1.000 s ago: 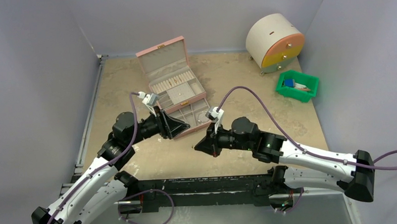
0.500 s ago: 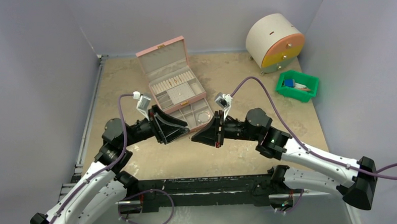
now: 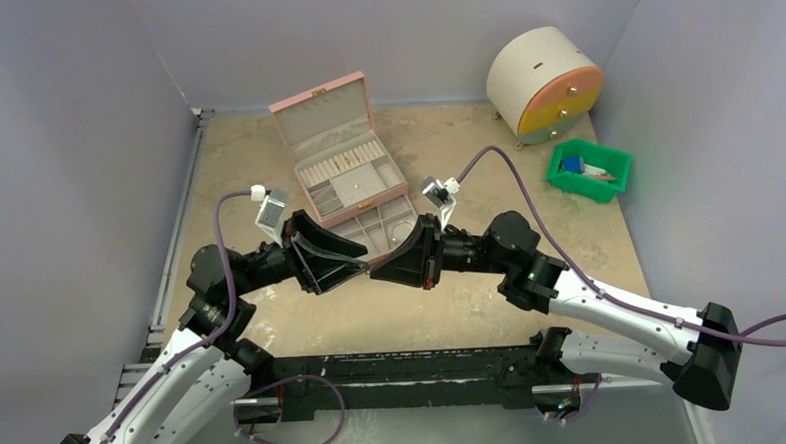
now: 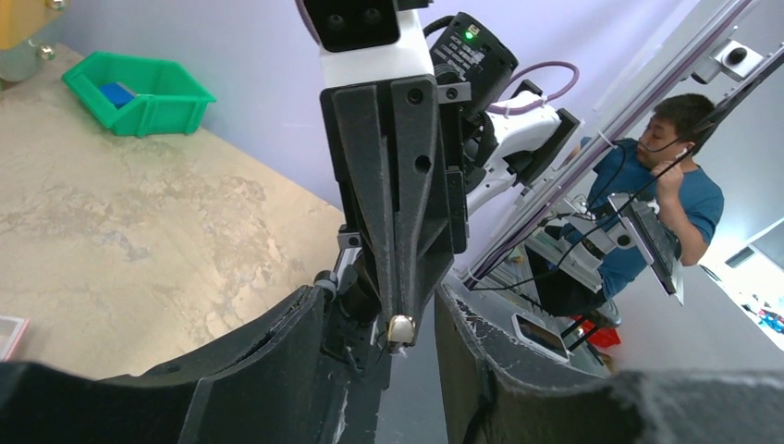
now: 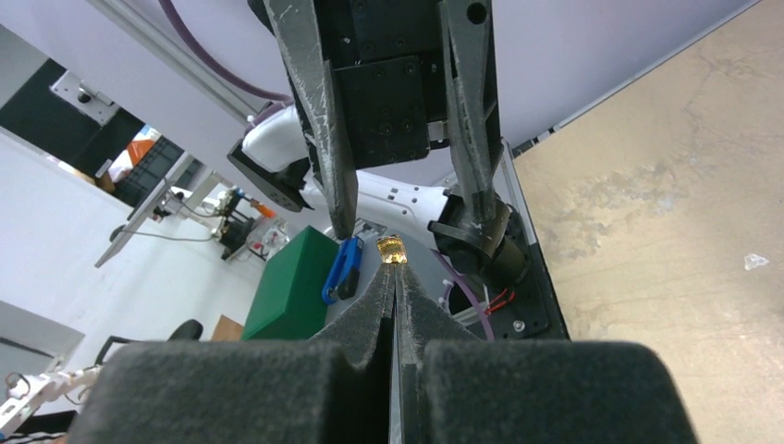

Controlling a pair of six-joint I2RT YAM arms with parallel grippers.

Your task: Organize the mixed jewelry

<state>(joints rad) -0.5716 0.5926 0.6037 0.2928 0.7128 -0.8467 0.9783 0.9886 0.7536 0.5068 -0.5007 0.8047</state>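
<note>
From above, your 2 claws meet tip to tip just in front of the open pink box point(image 3: 338, 149), over the table point(image 3: 256, 158). The right gripper point(image 3: 375, 273) is pinched closed, but what it holds is too small to make out here. The left gripper point(image 3: 359, 268) stands partly open, its jaws on either side of the right one's tip. The green bin point(image 3: 587, 170) sits well apart at the far right.

In your left wrist view, the right gripper points toward the lens with a small gold piece point(image 4: 401, 326) nipped at its very tip. It sits between the left fingers point(image 4: 268, 361), neither of which touches it.

In your right wrist view, the right fingers are pressed together and the gold piece point(image 5: 392, 250) sticks out beyond them. The left gripper's 2 fingers point(image 5: 325, 120) flank it, with a gap on each side.
</note>
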